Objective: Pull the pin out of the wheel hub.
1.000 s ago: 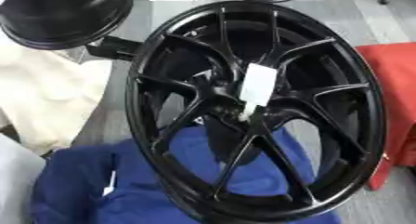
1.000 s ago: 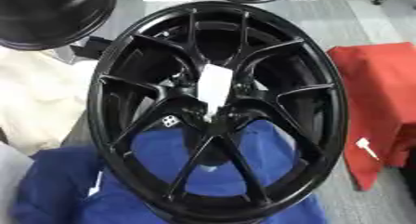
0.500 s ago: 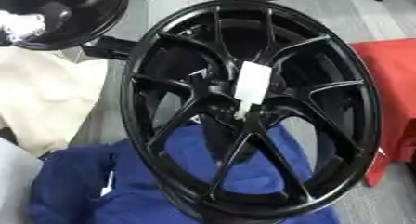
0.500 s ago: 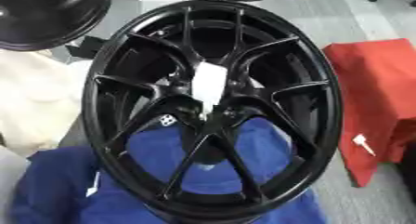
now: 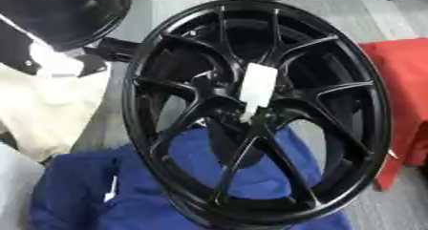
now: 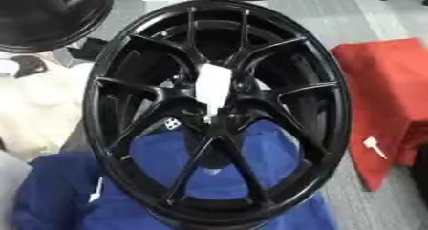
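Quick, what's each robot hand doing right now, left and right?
Left robot hand: partly in view at the left edge, over the cream cloth.
Right robot hand: not in view.

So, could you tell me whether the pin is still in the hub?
Cannot tell. A white tag hangs over the hub of the wheel, and no pin can be made out there.

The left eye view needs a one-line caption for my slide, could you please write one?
Black wheel hub standing over blue cloth, white tag at its centre, red cloth alongside.
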